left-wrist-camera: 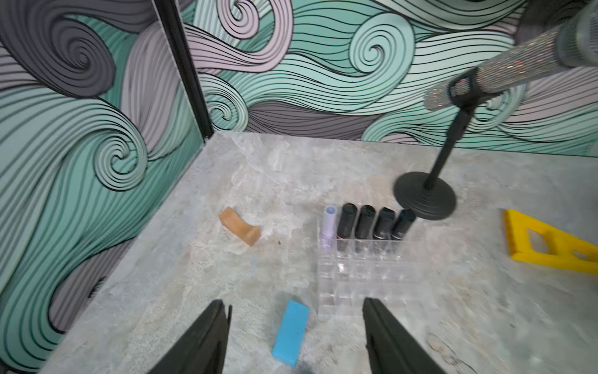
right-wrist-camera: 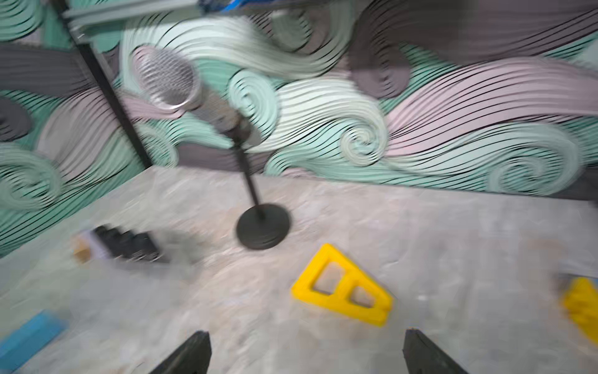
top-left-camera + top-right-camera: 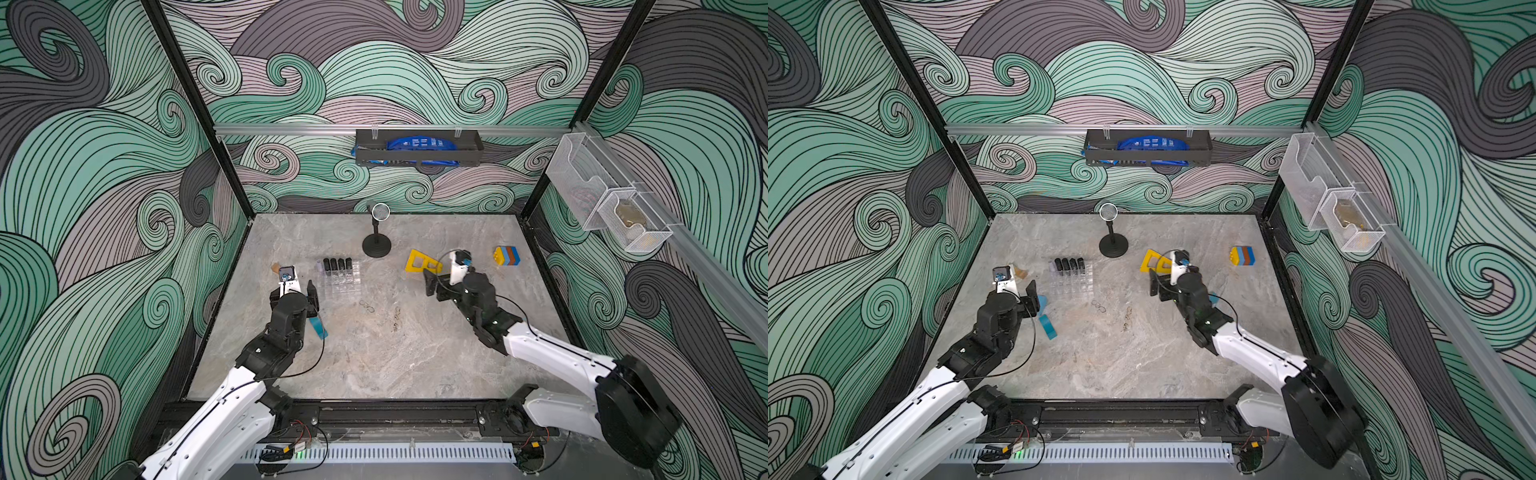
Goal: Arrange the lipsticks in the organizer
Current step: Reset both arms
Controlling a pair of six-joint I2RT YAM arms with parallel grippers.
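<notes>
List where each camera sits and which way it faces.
Top views: high above the near edge, looking down at the table; left arm and right arm show.
Left wrist: on the left arm, facing the lipsticks in the organizer; open left claw tips show.
Right wrist: on the right arm, facing the microphone and yellow frame; open right claw tips show.
Shared: both wrist views catch the microphone and the yellow frame.

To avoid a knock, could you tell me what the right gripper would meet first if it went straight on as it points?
Probably the yellow triangular frame, lying straight ahead of the open jaws of the right gripper; depth is unclear, so it might pass above.
</notes>
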